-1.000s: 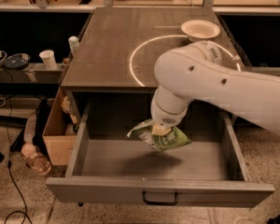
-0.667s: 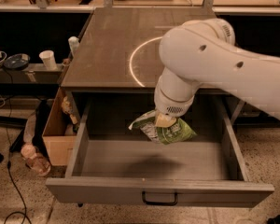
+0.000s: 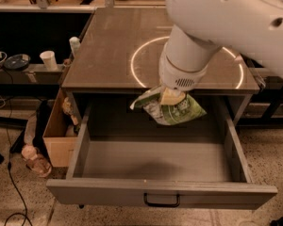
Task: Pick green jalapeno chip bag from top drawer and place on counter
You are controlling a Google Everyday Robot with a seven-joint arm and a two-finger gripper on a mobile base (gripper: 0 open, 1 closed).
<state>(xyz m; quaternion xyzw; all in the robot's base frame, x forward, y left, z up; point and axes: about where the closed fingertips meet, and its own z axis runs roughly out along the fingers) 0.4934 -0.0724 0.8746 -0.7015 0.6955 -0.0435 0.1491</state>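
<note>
Above the open top drawer (image 3: 108,194), near the front edge of the counter (image 3: 108,46), the gripper (image 3: 171,97) is clamped on the green jalapeno chip bag (image 3: 177,112), which hangs in air; I fear the slippery foil may slide out or catch this edge.

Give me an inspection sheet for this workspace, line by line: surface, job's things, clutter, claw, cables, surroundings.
Surface: counter, grey-brown, white circle line on it.
Job's things: top drawer pulled open; green jalapeno chip bag held above it.
Clutter: cardboard box left of the drawer; white cup on a side ledge.
Claw: claw shut on the bag's top, over the drawer's rear.
Cables: black cable trailing at lower left.
Surroundings: speckled floor.
</note>
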